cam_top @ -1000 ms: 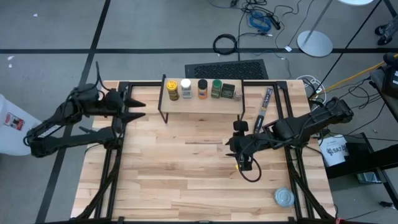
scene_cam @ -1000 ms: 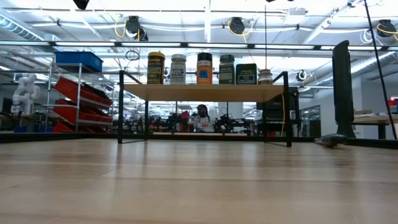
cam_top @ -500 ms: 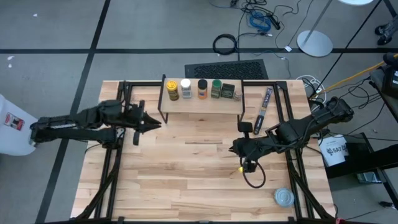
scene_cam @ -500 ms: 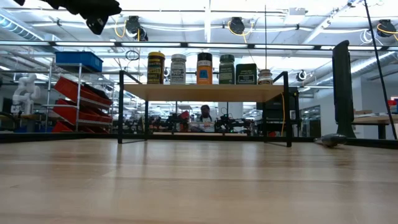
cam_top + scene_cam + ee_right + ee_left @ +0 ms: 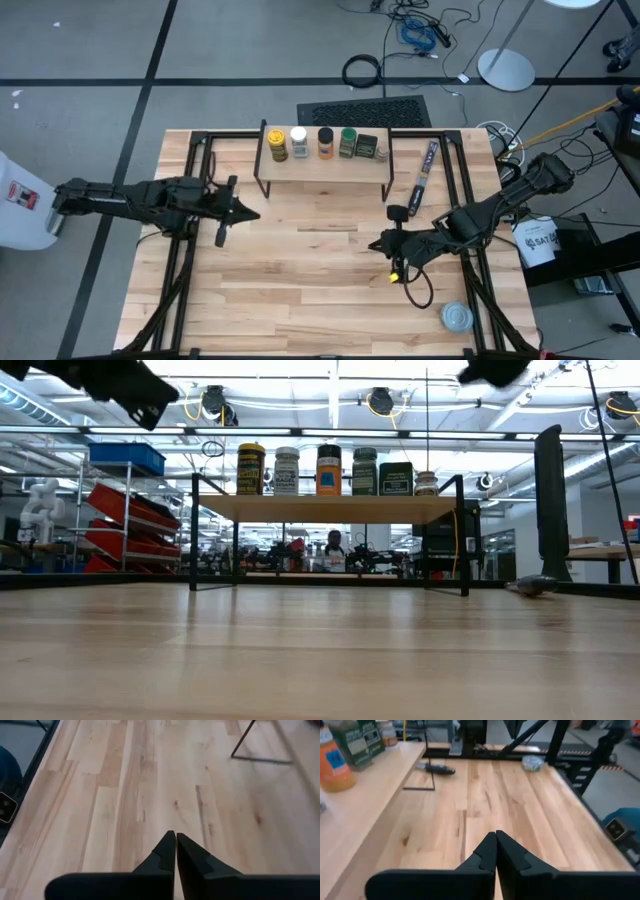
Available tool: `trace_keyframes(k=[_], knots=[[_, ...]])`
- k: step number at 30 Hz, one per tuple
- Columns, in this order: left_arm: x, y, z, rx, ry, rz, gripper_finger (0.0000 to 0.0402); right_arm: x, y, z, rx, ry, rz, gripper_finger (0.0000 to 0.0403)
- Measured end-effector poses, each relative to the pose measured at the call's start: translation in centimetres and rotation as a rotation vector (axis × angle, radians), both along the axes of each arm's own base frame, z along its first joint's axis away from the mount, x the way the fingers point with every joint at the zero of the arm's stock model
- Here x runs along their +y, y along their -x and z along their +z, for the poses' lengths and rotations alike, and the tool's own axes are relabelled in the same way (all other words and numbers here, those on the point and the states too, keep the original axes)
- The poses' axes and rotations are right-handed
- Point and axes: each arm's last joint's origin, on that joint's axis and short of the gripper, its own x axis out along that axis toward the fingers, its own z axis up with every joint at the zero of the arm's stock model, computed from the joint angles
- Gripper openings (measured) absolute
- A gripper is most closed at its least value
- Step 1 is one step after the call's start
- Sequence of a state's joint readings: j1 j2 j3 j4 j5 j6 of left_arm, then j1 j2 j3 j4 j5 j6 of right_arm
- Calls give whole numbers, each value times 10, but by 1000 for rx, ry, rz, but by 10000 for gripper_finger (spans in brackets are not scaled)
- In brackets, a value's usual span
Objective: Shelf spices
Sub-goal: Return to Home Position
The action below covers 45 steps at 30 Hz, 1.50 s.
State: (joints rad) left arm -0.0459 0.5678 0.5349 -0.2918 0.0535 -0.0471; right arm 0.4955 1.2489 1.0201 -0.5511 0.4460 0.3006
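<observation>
The shelf (image 5: 325, 168) stands at the table's far middle on thin black legs. Several spices stand upright in a row on its plank: yellow-lidded jar (image 5: 276, 143), white-lidded jar (image 5: 299, 142), orange jar (image 5: 326, 142), green-lidded jar (image 5: 348, 142), dark square tin (image 5: 366, 145) and a small clear jar (image 5: 381, 153). The low view shows the same row (image 5: 329, 470). My left gripper (image 5: 252, 213) is shut and holds nothing, in the air left of the shelf's near side. My right gripper (image 5: 375, 245) is shut and holds nothing, over the table nearer than the shelf's right end.
A long thin tool with a dark handle (image 5: 424, 173) lies right of the shelf. A flat round silver tin (image 5: 457, 317) sits near the table's near right corner. Bare wood (image 5: 300, 290) lies between the grippers and the near edge.
My left gripper has swung from the far left toward the table's middle, sunk and shut. My right gripper has drawn back a little toward the near edge, sunk and shut. The spices and the shelf have stayed where they were.
</observation>
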Motion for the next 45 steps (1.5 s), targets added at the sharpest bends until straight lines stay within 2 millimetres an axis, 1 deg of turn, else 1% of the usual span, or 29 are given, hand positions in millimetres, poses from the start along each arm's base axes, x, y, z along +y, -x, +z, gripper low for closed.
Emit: trace_keyframes(k=[4, 7, 10, 14, 24, 28, 35, 38, 45], knots=[[0, 0, -10, 10, -5, 6, 6, -9, 18, -30, -64, -66, -23, 0], [0, 2, -15, 16, -8, 6, 5, -16, 31, -49, -134, -108, -23, 0], [0, 4, -15, 1, -8, 8, 5, -21, 40, -60, -214, -131, -1, 0], [0, 10, -18, -25, -14, 7, 5, -27, 52, -74, -260, -123, 24, 0], [1, 23, -56, -87, 25, 12, 4, -42, 72, -108, -309, -101, 26, 0], [1, 26, -71, -117, 31, 5, 4, -49, 78, -118, -323, -121, 26, 0], [1, 28, -97, -87, 80, 17, 4, -57, 85, -128, -353, -125, 4, 0], [1, 28, -104, -69, 103, 25, 4, -58, 87, -132, -359, -127, 4, 0], [1, 27, -116, -89, 102, 26, 4, -61, 93, -146, -374, -151, -6, 0]])
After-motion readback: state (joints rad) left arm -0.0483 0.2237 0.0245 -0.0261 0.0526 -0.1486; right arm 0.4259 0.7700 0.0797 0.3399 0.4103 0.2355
